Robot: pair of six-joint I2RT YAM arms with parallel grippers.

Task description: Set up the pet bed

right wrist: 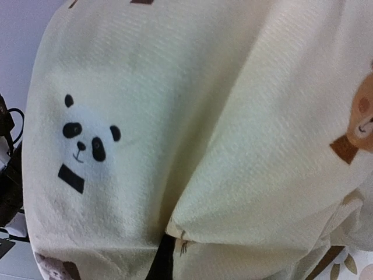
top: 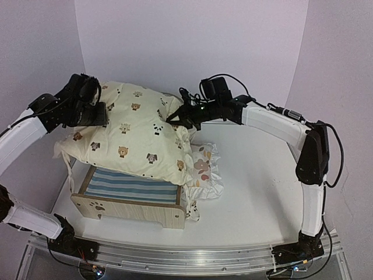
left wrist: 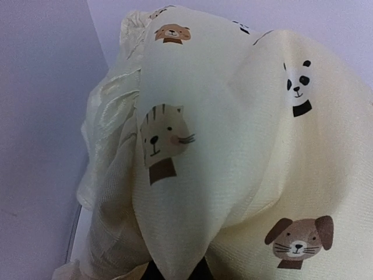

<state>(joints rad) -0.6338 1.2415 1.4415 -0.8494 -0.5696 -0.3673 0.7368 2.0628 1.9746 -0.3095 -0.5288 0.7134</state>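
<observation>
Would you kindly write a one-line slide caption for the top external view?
The left gripper and right gripper pinch the animal-print cushion above the pet bed, with the floral pillow beside it.

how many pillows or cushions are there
2: the cream animal-print cushion held above the pet bed, and the ruffled floral pillow beside the bed, partly under the cushion; more could be hidden.
</observation>
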